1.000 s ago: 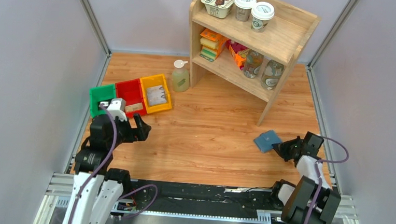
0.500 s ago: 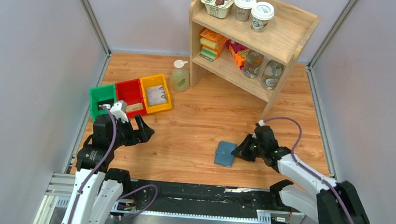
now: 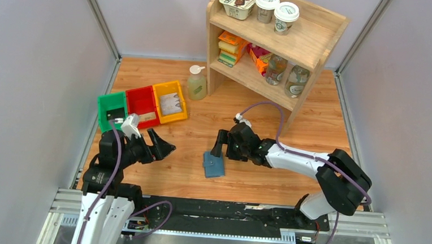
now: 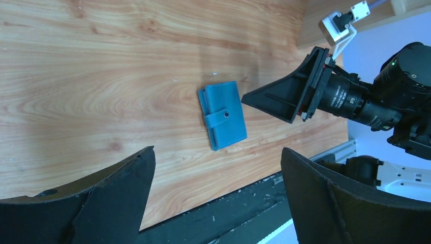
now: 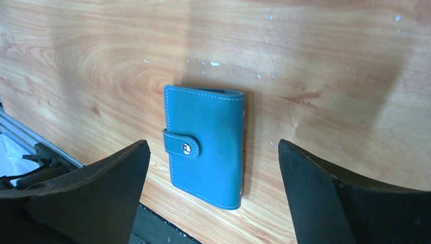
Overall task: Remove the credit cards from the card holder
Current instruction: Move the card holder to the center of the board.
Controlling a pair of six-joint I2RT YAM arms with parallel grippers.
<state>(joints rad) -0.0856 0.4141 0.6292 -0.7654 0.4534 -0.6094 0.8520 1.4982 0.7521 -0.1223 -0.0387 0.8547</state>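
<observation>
Card holder (image 3: 214, 164) shut, long axis near-to-far, right hand (image 3: 221, 147) spread beside it, left hand (image 3: 156, 148) spread

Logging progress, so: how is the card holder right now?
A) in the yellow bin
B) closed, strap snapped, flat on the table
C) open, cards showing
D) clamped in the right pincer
B: the holder lies flat on the table with its strap snapped shut; the right pincer is open, gripping nothing.

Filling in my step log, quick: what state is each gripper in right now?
Left gripper: open, holding nothing.
Right gripper: open, holding nothing; the closed card holder lies free in front of it.
</observation>
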